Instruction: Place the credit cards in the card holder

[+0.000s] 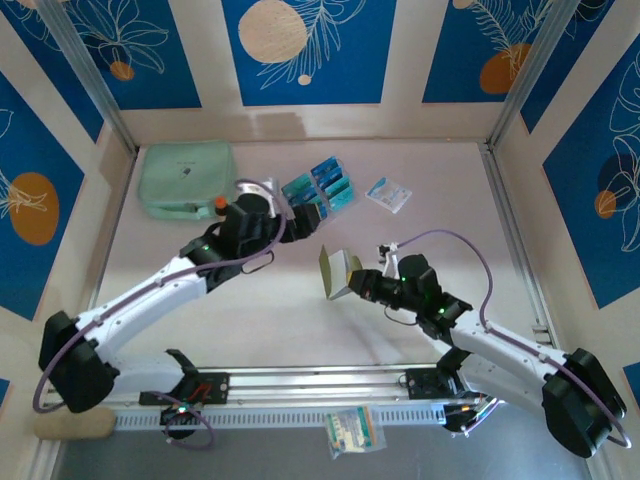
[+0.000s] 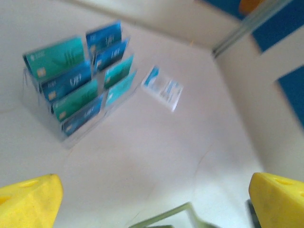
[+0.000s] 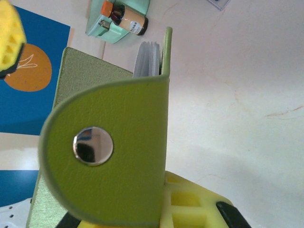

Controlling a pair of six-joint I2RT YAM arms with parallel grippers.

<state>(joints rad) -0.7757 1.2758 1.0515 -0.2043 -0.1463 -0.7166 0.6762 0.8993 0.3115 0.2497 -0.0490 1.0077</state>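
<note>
Several teal and blue credit cards (image 1: pixel 322 188) stand in a clear tiered stand (image 2: pixel 66 128) at the back middle of the table; in the left wrist view the cards (image 2: pixel 71 80) lie ahead and to the left. My left gripper (image 1: pixel 303 220) hovers just in front of the stand, open, with nothing between its yellow fingertips (image 2: pixel 28 204). The olive-green card holder (image 1: pixel 338 270) is held upright at mid-table, my right gripper (image 1: pixel 358 283) shut on its lower edge. Its flap and round snap (image 3: pixel 93 146) face the right wrist camera, and pale pockets (image 3: pixel 148 59) show behind. The card holder's edge (image 2: pixel 171 214) sits low in the left wrist view.
A large mint-green zip pouch (image 1: pixel 185 178) lies at the back left, with a small orange-capped bottle (image 3: pixel 126 20) beside it. A white-and-blue flat packet (image 1: pixel 388 194) lies right of the stand. Another small packet (image 1: pixel 352 430) rests below the front rail. Side walls border the table.
</note>
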